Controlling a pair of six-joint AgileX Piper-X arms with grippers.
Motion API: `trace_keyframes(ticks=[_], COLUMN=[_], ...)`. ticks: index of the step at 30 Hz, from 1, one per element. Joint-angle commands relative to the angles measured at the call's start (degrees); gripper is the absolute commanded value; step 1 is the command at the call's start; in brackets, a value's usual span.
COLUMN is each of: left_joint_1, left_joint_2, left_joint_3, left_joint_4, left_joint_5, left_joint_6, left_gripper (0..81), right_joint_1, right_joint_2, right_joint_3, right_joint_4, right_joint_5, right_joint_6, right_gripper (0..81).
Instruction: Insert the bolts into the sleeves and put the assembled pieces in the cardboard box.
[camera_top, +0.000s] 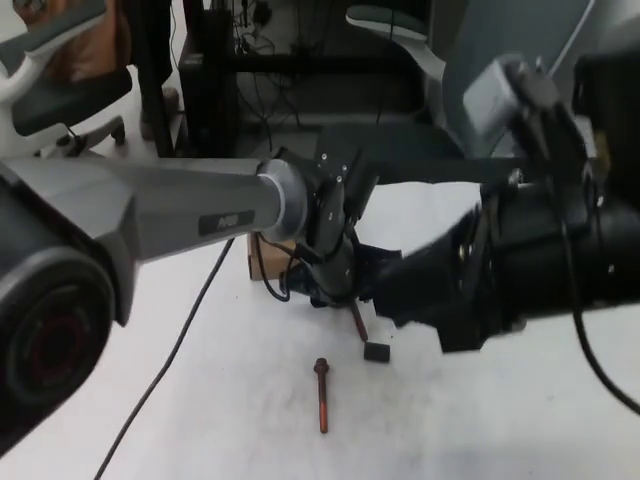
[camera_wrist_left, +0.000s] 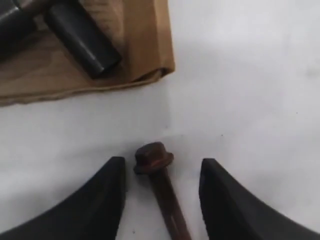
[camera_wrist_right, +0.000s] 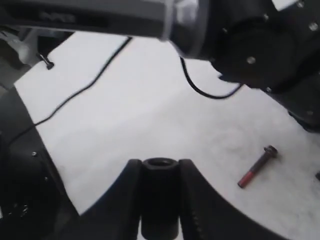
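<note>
The left arm (camera_top: 180, 205) is a smooth grey tube with a small dark marking. Past the tube sit a pale ring and a black wrist (camera_wrist_right: 260, 45) with small bright screws. A thin black cable (camera_wrist_right: 212, 97) loops beside the wrist. The right arm (camera_top: 540, 260) is bulky and black. The left tool (camera_wrist_left: 162, 170) and right tool (camera_wrist_right: 160, 167) have curved black fingers (camera_wrist_left: 95, 205).
</note>
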Motion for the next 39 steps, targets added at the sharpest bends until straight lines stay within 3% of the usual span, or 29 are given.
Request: trace_keyframes(ticks=[1, 7, 9, 11, 18, 25, 29, 34, 39], left_joint_1=[-0.13, -0.13, -0.13, -0.13, -0.13, 1.59, 4.51, 7.68, 7.59], left_joint_2=[2.34, 5.03, 5.03, 5.03, 0.45, -16.12, -28.51, -47.36, -65.94], left_joint_3=[-2.59, -5.60, -6.41, -7.35, -8.98, -7.27, 1.48, 18.25, 38.60], left_joint_4=[2.80, 9.27, 9.53, 11.23, 13.79, 12.89, 6.97, -2.82, -29.14], left_joint_5=[-0.50, -2.02, -2.38, -2.03, -1.91, -11.93, -12.42, -3.51, 9.33], left_joint_6=[3.02, 3.84, 2.52, 2.66, 9.99, 22.73, 24.01, 25.74, 27.66], left_gripper=[43.8, 42.1, 28.4, 2.8, 1.8, 1.8, 1.8, 1.8, 1.8], right_joint_1=[-0.04, -0.04, -0.04, -0.04, -0.04, -0.04, 0.09, 2.28, 8.28], right_joint_2=[-0.99, -4.78, -5.85, -6.51, -6.61, -8.02, -11.09, -14.83, -12.09], right_joint_3=[-2.11, -2.90, -2.90, -2.90, -2.90, -1.57, 1.52, 8.91, 17.60], right_joint_4=[-3.11, -4.77, -4.77, -4.77, -3.10, 0.84, -0.02, -7.76, -25.34], right_joint_5=[-3.78, -3.78, -3.78, -3.78, -3.47, 11.18, 15.46, 23.41, 33.92], right_joint_6=[-0.95, -0.48, -0.49, -0.49, -1.77, -10.70, -10.74, -10.39, -2.96], right_gripper=[0.6, 0.6, 0.6, 0.6, 0.6, 0.6, 0.6, 0.6, 0.6])
